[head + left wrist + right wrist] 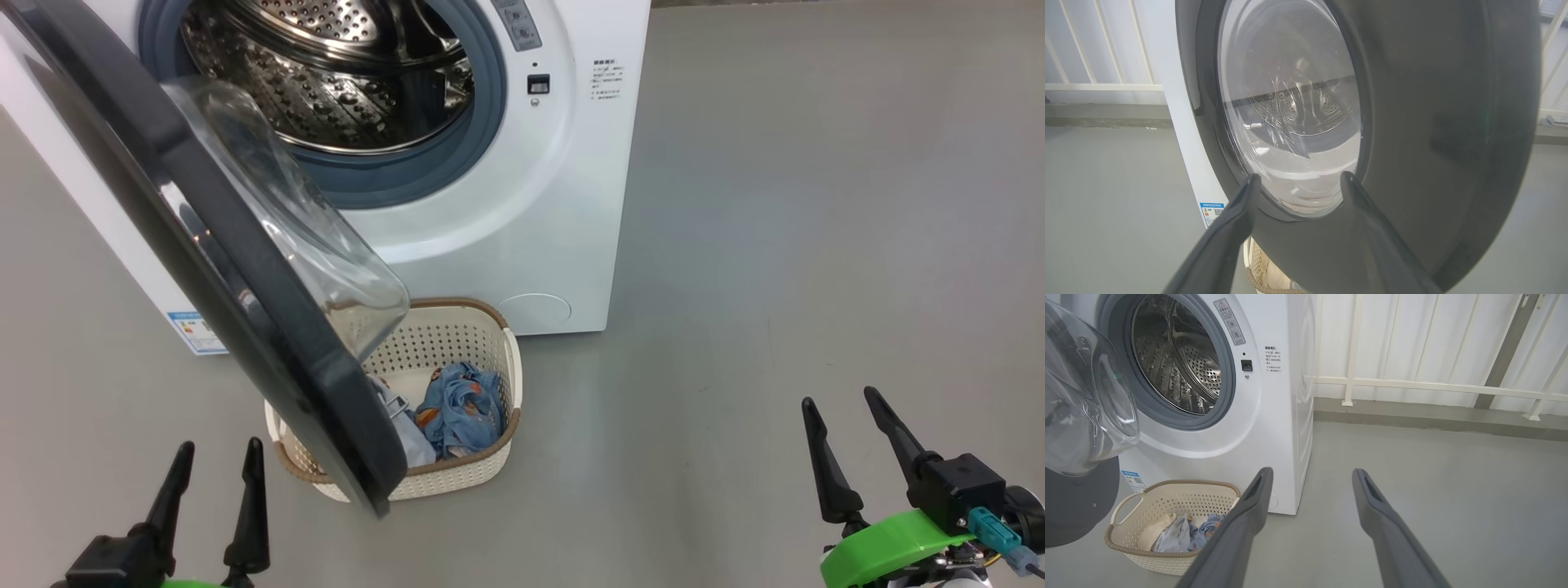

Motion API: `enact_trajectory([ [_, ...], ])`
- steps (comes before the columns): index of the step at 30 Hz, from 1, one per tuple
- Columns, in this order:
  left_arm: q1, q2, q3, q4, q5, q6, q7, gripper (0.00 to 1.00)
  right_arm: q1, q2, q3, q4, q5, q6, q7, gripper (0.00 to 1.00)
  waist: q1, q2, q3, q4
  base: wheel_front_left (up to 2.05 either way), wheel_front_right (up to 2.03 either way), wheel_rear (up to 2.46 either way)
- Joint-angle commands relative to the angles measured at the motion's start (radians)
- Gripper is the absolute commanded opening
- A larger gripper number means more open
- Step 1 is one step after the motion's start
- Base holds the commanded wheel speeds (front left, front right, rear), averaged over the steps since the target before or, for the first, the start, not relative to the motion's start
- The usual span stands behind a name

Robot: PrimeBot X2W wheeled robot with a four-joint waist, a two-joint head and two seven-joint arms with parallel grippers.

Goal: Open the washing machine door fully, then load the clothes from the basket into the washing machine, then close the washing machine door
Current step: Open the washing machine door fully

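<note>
The white washing machine stands at the back with its steel drum exposed. Its round black-rimmed door swings out partway toward me, the glass bowl hanging over the cream basket on the floor. Clothes lie in the basket, blue fabric with orange print, pale blue-white and cream. My left gripper is open at the lower left, just short of the door's outer face. My right gripper is open at the lower right, over bare floor.
Grey floor spreads to the right of the machine. A white railing and wall panels run behind it. A blue label sits low on the machine's front, left of the basket.
</note>
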Motion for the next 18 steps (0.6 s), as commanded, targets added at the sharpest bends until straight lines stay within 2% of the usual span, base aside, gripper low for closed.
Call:
enact_trajectory([
  [1,-0.016,0.017,0.030,-0.029,-0.002,-0.002,-0.006,1.00,0.006,-0.004,0.019,-0.020,0.001,0.002,-0.012,1.00,0.0000,0.0000,0.000,0.001,0.00,0.00,0.00],
  [14,-0.018,0.020,0.022,-0.022,-0.006,-0.002,-0.006,1.00,0.006,-0.002,0.018,-0.001,0.006,0.002,-0.012,1.00,0.0000,0.0000,-0.008,0.009,0.00,0.00,0.00],
  [15,-0.018,0.020,0.021,-0.021,-0.012,-0.002,-0.006,0.81,0.007,-0.001,0.018,-0.001,0.006,0.002,-0.012,1.00,0.0000,0.0000,-0.008,0.009,0.00,0.00,0.00],
  [16,-0.018,0.020,0.018,-0.022,-0.019,-0.002,-0.006,0.25,0.007,-0.001,0.018,-0.001,0.006,0.002,-0.012,1.00,0.0000,0.0000,-0.008,0.009,0.00,0.00,0.00],
  [17,-0.017,0.021,0.013,-0.020,-0.026,-0.002,-0.006,0.00,0.007,-0.001,0.018,0.000,0.006,0.002,-0.012,1.00,0.0000,0.0000,-0.009,0.010,0.00,0.00,0.00],
  [18,-0.017,0.023,0.010,-0.018,-0.031,-0.002,-0.006,0.00,0.008,-0.001,0.018,0.000,0.006,0.002,-0.012,1.00,0.0000,0.0000,-0.009,0.010,0.00,0.00,0.00],
])
